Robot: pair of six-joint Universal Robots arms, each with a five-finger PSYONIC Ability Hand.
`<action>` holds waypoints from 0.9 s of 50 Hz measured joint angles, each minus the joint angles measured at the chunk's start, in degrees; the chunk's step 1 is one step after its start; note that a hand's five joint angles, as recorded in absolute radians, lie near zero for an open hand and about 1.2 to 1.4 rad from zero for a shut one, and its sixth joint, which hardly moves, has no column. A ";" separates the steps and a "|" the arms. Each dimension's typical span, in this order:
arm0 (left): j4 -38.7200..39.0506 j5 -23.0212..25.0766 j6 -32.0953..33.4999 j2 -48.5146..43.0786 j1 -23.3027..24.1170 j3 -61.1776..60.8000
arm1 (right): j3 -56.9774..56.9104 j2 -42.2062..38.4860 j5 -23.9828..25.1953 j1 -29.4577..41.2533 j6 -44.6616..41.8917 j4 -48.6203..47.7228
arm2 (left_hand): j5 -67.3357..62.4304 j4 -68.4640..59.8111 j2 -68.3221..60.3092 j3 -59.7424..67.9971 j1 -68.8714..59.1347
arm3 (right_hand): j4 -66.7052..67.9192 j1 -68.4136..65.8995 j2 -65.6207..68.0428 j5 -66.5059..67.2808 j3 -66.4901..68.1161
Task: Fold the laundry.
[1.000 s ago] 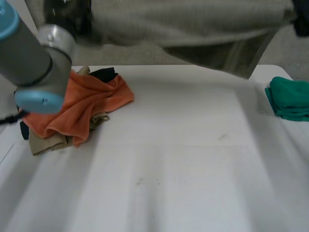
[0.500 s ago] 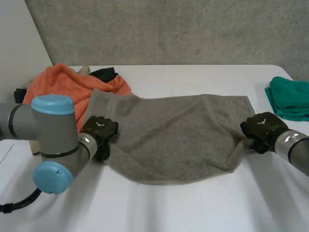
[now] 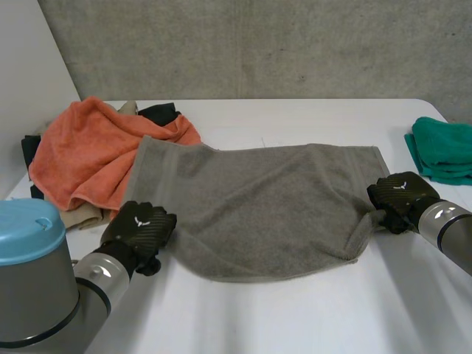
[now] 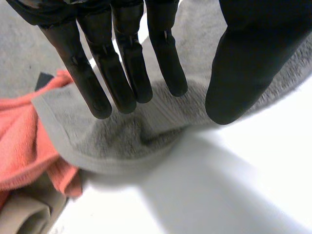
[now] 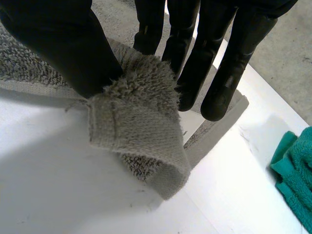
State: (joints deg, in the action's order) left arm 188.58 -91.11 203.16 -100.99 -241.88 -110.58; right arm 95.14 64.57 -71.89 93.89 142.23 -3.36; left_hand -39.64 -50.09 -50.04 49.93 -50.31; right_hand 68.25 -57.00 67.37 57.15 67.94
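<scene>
While the right hand (image 3: 399, 198) pinches a grey towel (image 3: 258, 206) corner, left hand (image 3: 139, 227) over another corner, fingers (image 4: 122, 73) straight, apart.

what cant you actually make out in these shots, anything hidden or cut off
1. Head view: the beige cloth and black cloth lie mostly under the orange towel, so what they are cannot be told.
2. Head view: the green cloth is cut off by the picture's edge.
3. Left wrist view: whether the left hand touches the grey towel or hovers over its corner is unclear.
4. Head view: the right hand covers the towel edge it pinches.
</scene>
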 measured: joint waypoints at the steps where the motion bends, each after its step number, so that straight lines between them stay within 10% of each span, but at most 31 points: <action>1: -0.14 0.10 -0.05 -0.23 -0.42 -0.28 | 0.00 0.00 0.00 0.02 -0.01 0.01 | 0.00 -0.01 -0.02 0.02 0.00 | 0.00 0.00 0.00 0.00 0.00; 15: 0.47 0.51 -0.13 -11.96 -2.88 7.93 | 0.39 -0.06 -0.01 0.03 -0.10 0.04 | 25.96 26.29 25.44 -25.01 25.50 | 0.00 0.00 0.00 0.01 0.00; 45: 1.63 0.05 0.32 -31.50 -0.24 34.53 | 1.91 -0.33 0.13 0.13 -0.82 0.02 | 18.30 18.87 19.33 -19.29 19.81 | 0.00 0.00 0.00 0.14 0.44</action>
State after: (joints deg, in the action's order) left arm 190.21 -91.06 203.48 -132.49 -242.12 -76.05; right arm 97.04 64.24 -71.75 94.02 141.41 -3.34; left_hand -21.34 -31.21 -30.71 30.63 -30.49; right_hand 68.25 -57.00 67.37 57.29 68.38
